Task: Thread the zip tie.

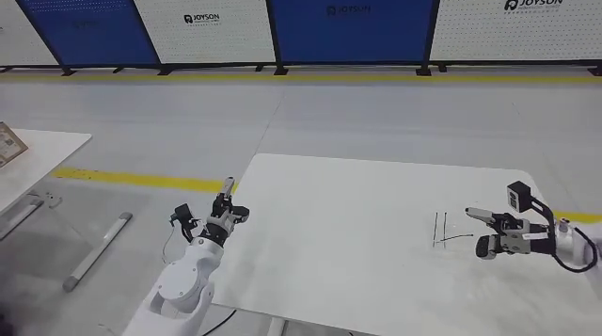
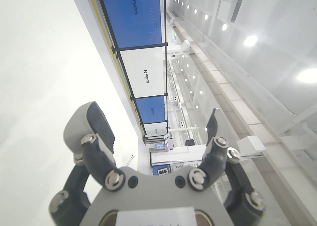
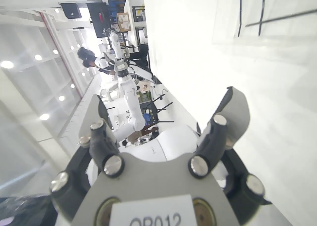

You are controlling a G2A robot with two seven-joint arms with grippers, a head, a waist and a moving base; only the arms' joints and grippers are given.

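We judge pickup the step in hand, left gripper (image 2: 156,118) and right gripper (image 3: 164,98) both gaping wide and empty: next we must pinch a thin tie (image 1: 444,228), lying lower right in the top view.

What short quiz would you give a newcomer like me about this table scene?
1. Fill in: the left tool and the right tool both stand ___.
2. The black zip ties lie on the white table: A) near the right tool, B) near the left tool, C) stacked in a box.
3. True or false: one tool already holds a zip tie.
Key: 1 open; 2 A; 3 false.
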